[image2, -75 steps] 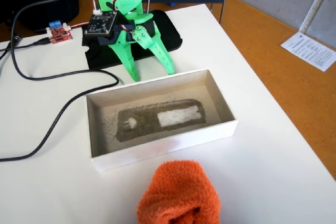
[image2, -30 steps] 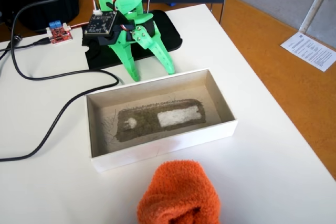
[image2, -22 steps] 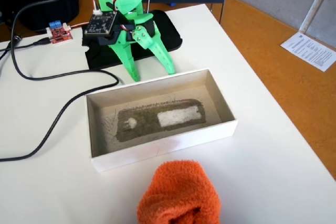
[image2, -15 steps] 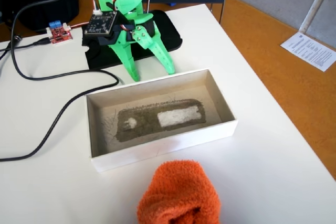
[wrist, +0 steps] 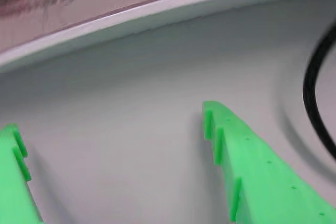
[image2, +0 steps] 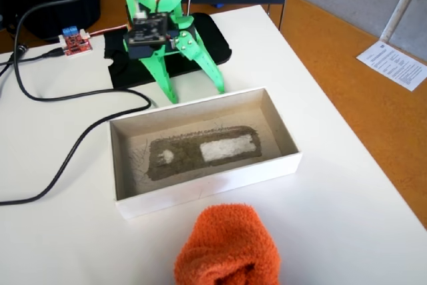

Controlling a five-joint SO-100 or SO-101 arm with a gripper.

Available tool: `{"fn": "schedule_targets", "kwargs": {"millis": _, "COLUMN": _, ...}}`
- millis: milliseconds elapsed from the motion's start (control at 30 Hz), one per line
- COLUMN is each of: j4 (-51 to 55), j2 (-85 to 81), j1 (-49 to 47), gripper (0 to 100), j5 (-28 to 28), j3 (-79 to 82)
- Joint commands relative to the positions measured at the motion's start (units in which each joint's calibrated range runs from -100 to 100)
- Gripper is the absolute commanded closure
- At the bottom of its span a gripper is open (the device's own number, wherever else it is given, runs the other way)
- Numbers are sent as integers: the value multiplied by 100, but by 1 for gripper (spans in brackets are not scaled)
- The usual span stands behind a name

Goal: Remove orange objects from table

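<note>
The orange fuzzy cloth bundle (image2: 227,247) lies on the white table (image2: 333,185) at the front edge of the fixed view, just in front of the white box (image2: 280,166). It does not show in the wrist view. My green gripper (image2: 197,95) is open and empty, fingertips pointing down at the table just behind the box's far wall. In the wrist view my gripper (wrist: 110,129) shows two spread green fingers (wrist: 247,156) over bare white table, facing the box's wall (wrist: 157,14).
The shallow white box has a grey-stained bottom (image2: 200,151). A black cable (image2: 73,145) runs over the table's left side and shows in the wrist view (wrist: 315,93). A red circuit board (image2: 75,41) lies left of the arm and a black mat (image2: 210,48) lies beneath it.
</note>
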Motion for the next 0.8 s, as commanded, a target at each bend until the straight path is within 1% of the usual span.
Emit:
{"fn": "schedule_targets", "kwargs": {"millis": 0, "j4": 52, "j2": 157, "j1": 103, "gripper": 64, "j5": 440, "j3": -427}}
{"fn": "schedule_targets", "kwargs": {"millis": 100, "j4": 150, "j2": 702, "j1": 140, "gripper": 64, "j5": 552, "j3": -1212}}
{"fn": "schedule_targets", "kwargs": {"millis": 200, "j4": 320, "j2": 1684, "j1": 229, "gripper": 64, "j5": 674, "j3": -2481}}
{"fn": "schedule_targets", "kwargs": {"millis": 233, "j4": 531, "j2": 2372, "j1": 295, "gripper": 64, "j5": 747, "j3": -3450}}
{"fn": "schedule_targets", "kwargs": {"millis": 267, "j4": 612, "j2": 2599, "j1": 310, "gripper": 64, "j5": 757, "j3": -3770}}
{"fn": "schedule_targets", "kwargs": {"millis": 300, "j4": 733, "j2": 3019, "j1": 354, "gripper": 64, "j5": 786, "j3": -4429}}
{"fn": "schedule_targets", "kwargs": {"millis": 333, "j4": 822, "j2": 3480, "j1": 369, "gripper": 64, "j5": 762, "j3": -5117}}
{"fn": "schedule_targets", "kwargs": {"millis": 367, "j4": 847, "j2": 4168, "j1": 399, "gripper": 64, "j5": 694, "j3": -6134}}
{"fn": "schedule_targets", "kwargs": {"millis": 400, "j4": 814, "j2": 4613, "j1": 428, "gripper": 64, "j5": 674, "j3": -6706}}
{"fn": "schedule_targets", "kwargs": {"millis": 500, "j4": 490, "j2": 5998, "j1": 539, "gripper": 64, "j5": 713, "j3": -8276}}
{"fn": "schedule_targets", "kwargs": {"millis": 567, "j4": 4, "j2": 6820, "j1": 576, "gripper": 65, "j5": 674, "j3": -9080}}
{"fn": "schedule_targets", "kwargs": {"millis": 667, "j4": -953, "j2": 7878, "j1": 643, "gripper": 66, "j5": 581, "j3": -9826}}
{"fn": "schedule_targets", "kwargs": {"millis": 700, "j4": -1148, "j2": 8188, "j1": 672, "gripper": 68, "j5": 601, "j3": -10020}}
{"fn": "schedule_targets", "kwargs": {"millis": 767, "j4": -1496, "j2": 8726, "j1": 724, "gripper": 68, "j5": 684, "j3": -10272}}
